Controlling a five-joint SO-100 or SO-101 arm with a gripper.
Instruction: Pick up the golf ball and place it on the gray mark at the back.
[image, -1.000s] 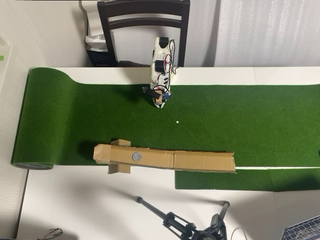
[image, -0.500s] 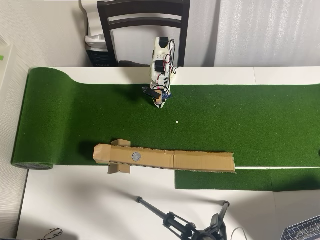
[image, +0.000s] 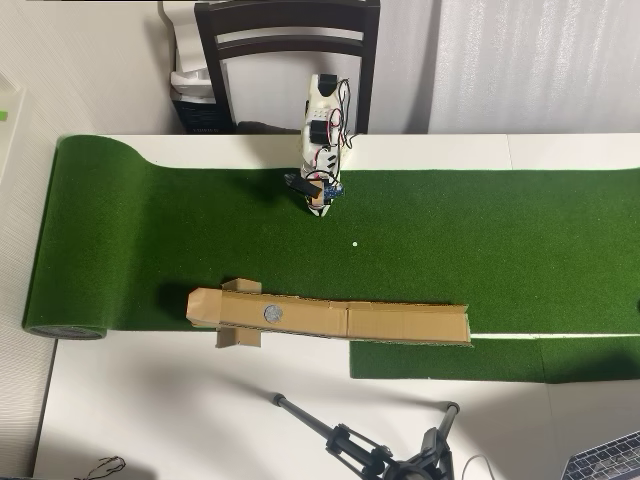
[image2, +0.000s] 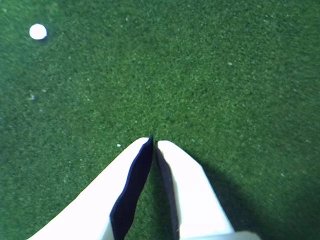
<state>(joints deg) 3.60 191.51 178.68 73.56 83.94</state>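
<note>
The golf ball is in view in both the overhead and wrist views. The gray mark (image: 272, 313) is a small round disc on the left part of a long tan cardboard strip (image: 400, 322) along the turf's near edge. The white arm stands at the far side of the turf, and its gripper (image: 320, 206) points down at the green mat, well away from the mark. In the wrist view the gripper (image2: 154, 143) is shut, its two white fingertips touching, with only bare turf below and nothing between them.
The tiny white golf ball lies on the green turf (image: 500, 240) just past the gripper; the ball (image2: 38, 31) sits at the top left of the wrist view. A dark chair (image: 288, 40) stands behind the arm. A tripod (image: 360, 445) lies on the white table.
</note>
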